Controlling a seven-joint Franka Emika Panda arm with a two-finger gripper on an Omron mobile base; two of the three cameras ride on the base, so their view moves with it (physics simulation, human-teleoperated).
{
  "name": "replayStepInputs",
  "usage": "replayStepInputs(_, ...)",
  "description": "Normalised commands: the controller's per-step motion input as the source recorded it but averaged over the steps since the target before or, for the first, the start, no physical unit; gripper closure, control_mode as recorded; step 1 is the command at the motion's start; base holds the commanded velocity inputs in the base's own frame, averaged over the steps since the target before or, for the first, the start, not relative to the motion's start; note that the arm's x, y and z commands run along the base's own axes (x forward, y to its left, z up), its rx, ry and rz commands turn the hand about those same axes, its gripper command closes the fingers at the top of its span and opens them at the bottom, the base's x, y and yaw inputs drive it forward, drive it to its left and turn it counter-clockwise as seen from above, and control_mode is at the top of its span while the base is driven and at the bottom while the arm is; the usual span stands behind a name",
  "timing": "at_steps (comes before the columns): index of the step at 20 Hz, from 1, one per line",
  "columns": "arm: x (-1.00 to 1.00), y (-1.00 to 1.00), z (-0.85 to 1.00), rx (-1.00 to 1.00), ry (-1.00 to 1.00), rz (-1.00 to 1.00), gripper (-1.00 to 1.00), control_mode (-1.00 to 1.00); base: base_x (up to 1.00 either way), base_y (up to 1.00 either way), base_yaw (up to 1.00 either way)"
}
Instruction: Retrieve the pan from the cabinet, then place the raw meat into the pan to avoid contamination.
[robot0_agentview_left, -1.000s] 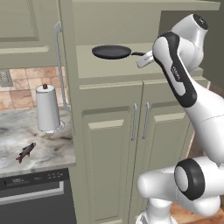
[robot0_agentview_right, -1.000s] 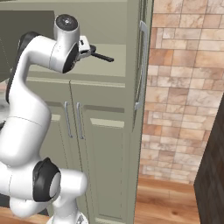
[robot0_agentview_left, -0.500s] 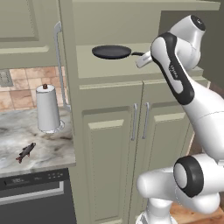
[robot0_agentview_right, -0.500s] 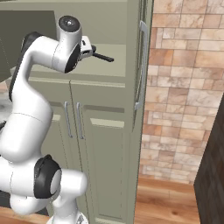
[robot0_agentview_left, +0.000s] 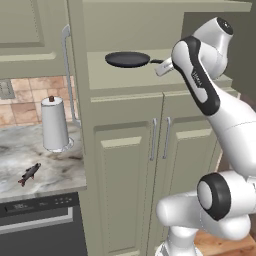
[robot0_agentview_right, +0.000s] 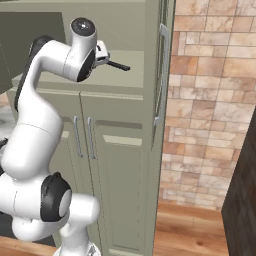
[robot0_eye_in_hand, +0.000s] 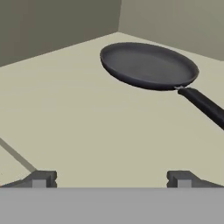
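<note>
A: Left base view. One pan (robot0_agentview_left: 128, 59) lies flat on the open shelf of the cabinet (robot0_agentview_left: 127, 165), handle pointing right toward the gripper (robot0_agentview_left: 163, 66). One fish (robot0_agentview_left: 29, 173) on the counter (robot0_agentview_left: 20, 162), near one towel roll (robot0_agentview_left: 54, 124).

B: Handling?

A: Judged rigid, fairly heavy, smooth. The thin handle is the place to take it (near the bowl, I'd say, to limit tipping). The fish looks small and likely slippery.

B: Right base view?

A: Handle (robot0_agentview_right: 119, 65) sticks out past the hand; two lower doors shut, one tall door (robot0_agentview_right: 162, 70) swung open.

B: Hand view?

A: One pan (robot0_eye_in_hand: 148, 65) ahead, its handle (robot0_eye_in_hand: 204, 106) running lower right. Fingertips (robot0_eye_in_hand: 40, 178) spread wide, nothing between them, well short of the pan.
</note>
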Motion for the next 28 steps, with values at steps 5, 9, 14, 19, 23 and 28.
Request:
replayStepInputs(5,0.15,-0.09,0.00,0.00,0.00,0.00,-1.00,-1.00,0.00,0.00,0.00)
replayStepInputs(9,0.15,-0.09,0.00,0.00,0.00,0.00,-1.00,-1.00,0.00,0.00,0.00)
replayStepInputs(14,0.16,-0.09,0.00,0.00,0.00,0.00,-1.00,-1.00,0.00,0.00,0.00)
replayStepInputs(19,0.19,-0.09,0.00,0.00,0.00,0.00,-1.00,-1.00,0.00,0.00,0.00)
replayStepInputs(23,0.21,-0.09,0.00,0.00,0.00,0.00,-1.00,-1.00,0.00,0.00,0.00)
replayStepInputs(28,0.22,-0.08,0.00,0.00,0.00,0.00,-1.00,-1.00,0.00,0.00,0.00)
